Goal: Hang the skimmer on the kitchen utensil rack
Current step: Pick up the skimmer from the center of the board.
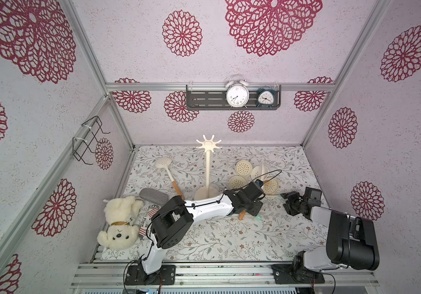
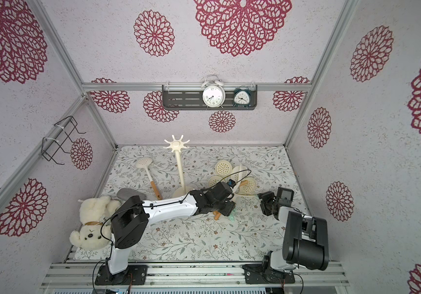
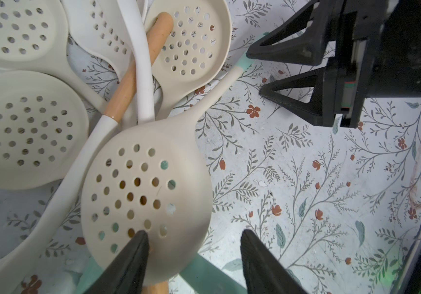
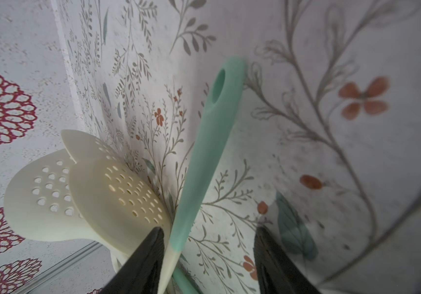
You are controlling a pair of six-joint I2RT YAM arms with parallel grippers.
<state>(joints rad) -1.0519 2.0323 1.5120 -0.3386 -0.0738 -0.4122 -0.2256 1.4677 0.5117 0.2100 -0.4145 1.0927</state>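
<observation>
The kitchen utensil rack [image 1: 208, 168] stands upright at the middle back of the floral surface [image 1: 217, 239], its round base partly hidden by the left arm. Right of that base lies a pile of cream skimmers [image 1: 242, 168], heads overlapping and handles crossed. The left gripper [image 3: 194, 235] hangs over the front skimmer [image 3: 186, 163]. Its jaws are released, with one finger over the perforated bowl's rim and the other over bare surface. The right gripper [image 4: 209, 229] sits low beside the pile, its jaws likewise parted. A mint-green handle end [image 4: 219, 107] with a hanging hole shows between them, close by one finger and clear of the other. A lone skimmer [image 1: 164, 162] with a wooden handle lies left of the rack's pole.
</observation>
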